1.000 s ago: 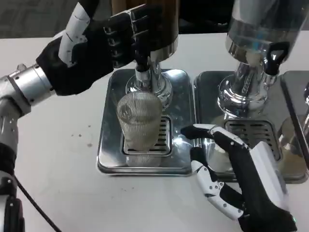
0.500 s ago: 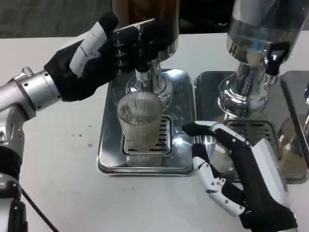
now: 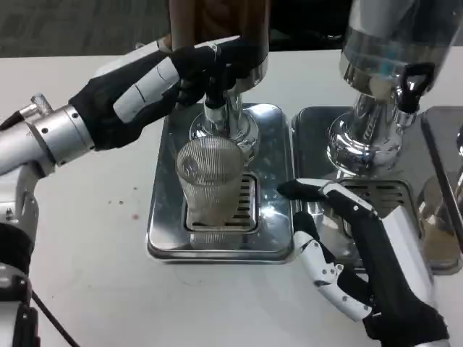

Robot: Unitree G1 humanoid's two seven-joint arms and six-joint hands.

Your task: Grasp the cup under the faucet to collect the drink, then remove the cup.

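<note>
- Ribbed clear plastic: the cup [image 3: 210,181] stands upright on the slotted grate of the left drip tray [image 3: 160,217], right under the faucet [image 3: 215,108]. It is my landmark for everything below.
- A pale drink shows in the lower part of the cup; I cannot read the exact level through the ribs.
- My left hand [image 3: 155,79] is above and behind the cup, up at the faucet. Its black fingers [image 3: 210,61] are wrapped around the faucet lever at the foot of the dark dispenser [image 3: 217,29]. I count it as grasping the lever; it does not touch the cup.
- My right hand [image 3: 354,253] is to the right of the cup and nearer to me, over the seam between the two trays. Fingers spread, nothing in them, released. The foremost fingertip points toward the cup but is apart from it.
- Right of the cup, well apart: a second dispenser [image 3: 394,50] on a chrome pedestal, standing on its own drip tray [image 3: 311,123].
- Left of the cup, on the white table [image 3: 87,238]: a few small dark specks.
- Far right of the cup, at the frame edge: another tray, partly cut off; I cannot tell what is on it.
</note>
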